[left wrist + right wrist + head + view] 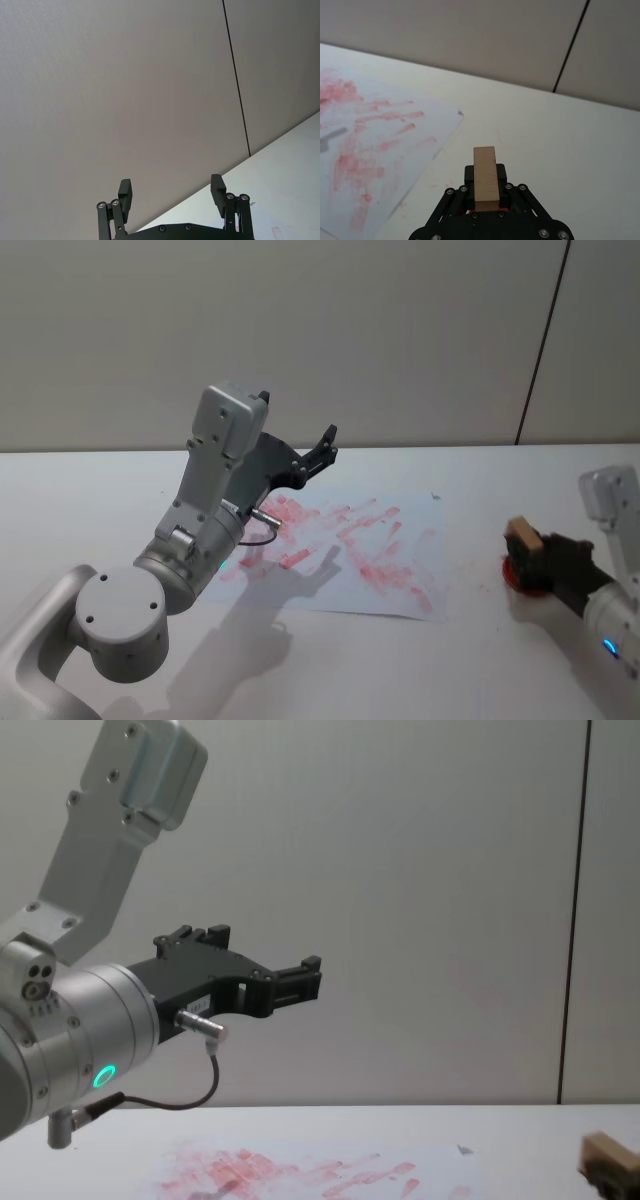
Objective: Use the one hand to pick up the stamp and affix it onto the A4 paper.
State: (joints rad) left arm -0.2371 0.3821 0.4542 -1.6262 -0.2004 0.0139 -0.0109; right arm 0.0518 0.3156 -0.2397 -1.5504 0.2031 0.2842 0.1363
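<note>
The stamp point(485, 172) is gripped upright between the closed fingers of the right gripper point(530, 552), over a red ink pad point(512, 578), well right of the A4 paper point(350, 550). The left gripper point(322, 448) is seen raised above the paper, jaws spread.
</note>
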